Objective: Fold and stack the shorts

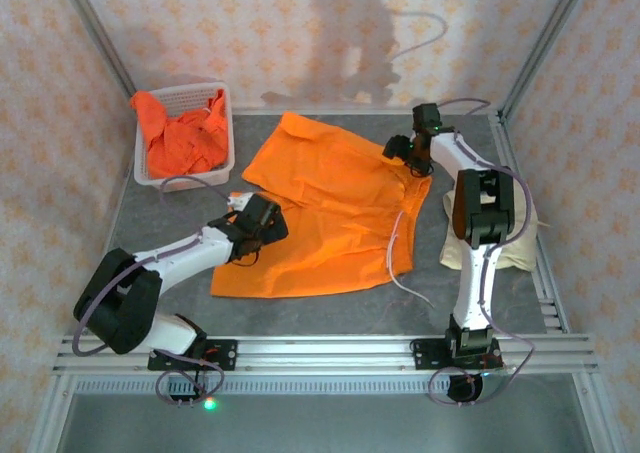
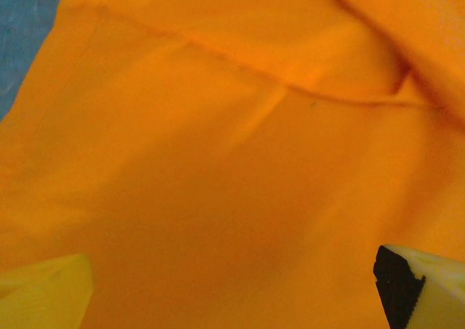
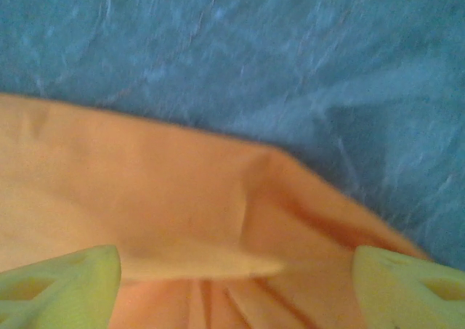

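At the far left the white basket (image 1: 228, 138) holds a crumpled pair of orange shorts (image 1: 180, 138), heaped loosely and hanging over its rim, which tells us how limp this cloth is. Next, the left jaws stand wide open just above the near left edge of the spread orange shorts (image 1: 335, 213), gripping nothing; in the left wrist view the fingertips (image 2: 43, 289) frame bare orange cloth with a seam running across. That pair lies flat on the table (image 1: 330, 308), nearly smooth, with a few soft creases. We judge it thin, light and floppy: it should drape from any pinch, slide easily on the table and carry no shape of its own, so we would take it at a hem or corner, catching both layers. At its far right corner the right jaws are open too, their fingertips (image 3: 58, 285) straddling a small ruck of the cloth's edge without pinching it. Rightmost, the beige shorts (image 1: 455, 248) lie bunched under the right arm, thicker-looking, best taken at the waistband.
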